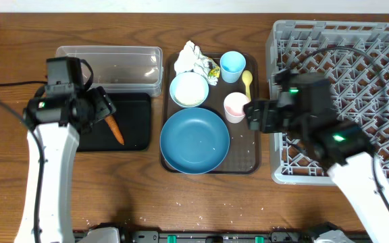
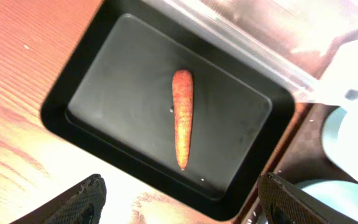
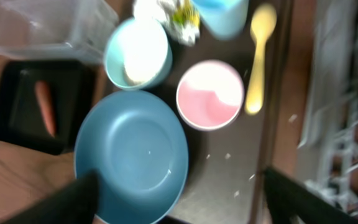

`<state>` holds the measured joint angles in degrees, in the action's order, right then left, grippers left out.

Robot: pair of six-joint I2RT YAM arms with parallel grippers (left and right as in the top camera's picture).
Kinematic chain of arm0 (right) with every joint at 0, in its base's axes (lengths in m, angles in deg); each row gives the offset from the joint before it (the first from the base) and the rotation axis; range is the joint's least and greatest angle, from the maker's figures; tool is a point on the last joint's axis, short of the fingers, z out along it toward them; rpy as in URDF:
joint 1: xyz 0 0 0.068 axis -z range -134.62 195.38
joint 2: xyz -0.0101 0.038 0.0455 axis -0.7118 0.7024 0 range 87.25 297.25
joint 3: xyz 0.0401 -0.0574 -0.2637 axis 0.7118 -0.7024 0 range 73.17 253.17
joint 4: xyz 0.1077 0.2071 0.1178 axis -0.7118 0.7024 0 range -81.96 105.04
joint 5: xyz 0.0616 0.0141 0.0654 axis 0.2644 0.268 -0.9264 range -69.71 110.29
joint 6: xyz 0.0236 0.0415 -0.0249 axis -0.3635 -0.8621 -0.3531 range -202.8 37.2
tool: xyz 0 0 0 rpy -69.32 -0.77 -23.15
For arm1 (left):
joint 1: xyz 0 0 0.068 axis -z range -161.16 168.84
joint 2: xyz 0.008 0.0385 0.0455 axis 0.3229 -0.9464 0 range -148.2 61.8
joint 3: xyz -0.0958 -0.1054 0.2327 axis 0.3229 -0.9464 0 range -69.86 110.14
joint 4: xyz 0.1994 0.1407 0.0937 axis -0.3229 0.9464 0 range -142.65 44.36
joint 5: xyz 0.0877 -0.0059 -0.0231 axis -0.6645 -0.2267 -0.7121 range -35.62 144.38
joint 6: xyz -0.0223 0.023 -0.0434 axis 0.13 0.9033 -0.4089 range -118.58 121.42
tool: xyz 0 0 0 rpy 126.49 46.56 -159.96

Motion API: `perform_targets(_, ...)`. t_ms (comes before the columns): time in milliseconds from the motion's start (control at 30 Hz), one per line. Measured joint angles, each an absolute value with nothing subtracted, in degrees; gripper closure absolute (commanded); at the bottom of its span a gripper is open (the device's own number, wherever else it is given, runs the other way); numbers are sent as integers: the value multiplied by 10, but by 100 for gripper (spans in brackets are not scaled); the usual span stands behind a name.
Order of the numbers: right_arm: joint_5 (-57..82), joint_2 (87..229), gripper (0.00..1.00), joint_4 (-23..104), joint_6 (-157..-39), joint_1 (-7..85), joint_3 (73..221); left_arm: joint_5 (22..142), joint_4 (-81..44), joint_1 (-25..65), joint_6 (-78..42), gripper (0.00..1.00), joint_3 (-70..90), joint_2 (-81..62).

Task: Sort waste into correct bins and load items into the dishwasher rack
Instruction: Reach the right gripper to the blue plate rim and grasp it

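Observation:
An orange carrot (image 1: 115, 130) lies in the black tray (image 1: 135, 108); the left wrist view shows the carrot (image 2: 182, 118) free in the tray (image 2: 253, 162). My left gripper (image 1: 104, 106) is open and empty above it (image 2: 188, 208). The clear tub (image 1: 107, 67) stands behind the tray. The blue plate (image 1: 194, 140), white bowl (image 1: 189, 89), light-blue cup (image 1: 232, 66), pink-and-white cup (image 1: 236, 106), yellow spoon (image 1: 247, 81), napkin (image 1: 191, 57) and wrapper (image 1: 213, 69) sit on a brown serving tray. My right gripper (image 1: 252, 115) is open (image 3: 188, 202) above the serving tray's right edge, beside the pink cup (image 3: 210, 94).
The grey dishwasher rack (image 1: 343, 40) fills the right side, and my right arm reaches over its left edge. Loose rice grains (image 3: 229, 155) lie on the brown serving tray (image 1: 248, 158). A few grains dot the wooden table (image 1: 181, 202) in front.

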<state>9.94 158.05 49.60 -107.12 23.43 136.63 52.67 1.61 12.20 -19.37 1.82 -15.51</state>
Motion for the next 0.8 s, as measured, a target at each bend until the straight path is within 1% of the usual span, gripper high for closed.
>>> perform_targets(33,114,1594,41,495,-1090,218,1366,526,18,122,-193,18,19,-147)
perform_targets(100,145,1629,46,491,-1128,180,1366,526,21,122,-193,18,19,-135)
perform_targets(300,226,1740,48,492,-1217,88,1367,525,25,122,-193,18,19,-142)
perform_targets(500,254,1846,52,476,-1255,54,1367,520,30,122,-193,18,19,-147)
perform_targets(567,259,1871,55,471,-1261,51,1367,511,34,122,-193,18,19,-147)
perform_targets(633,261,1888,65,466,-1266,51,1367,503,41,122,-193,18,19,-148)
perform_targets(667,263,1895,69,465,-1267,52,1367,499,43,122,-193,18,19,-148)
perform_targets(800,266,1898,92,461,-1276,51,1367,490,44,122,-193,18,19,-148)
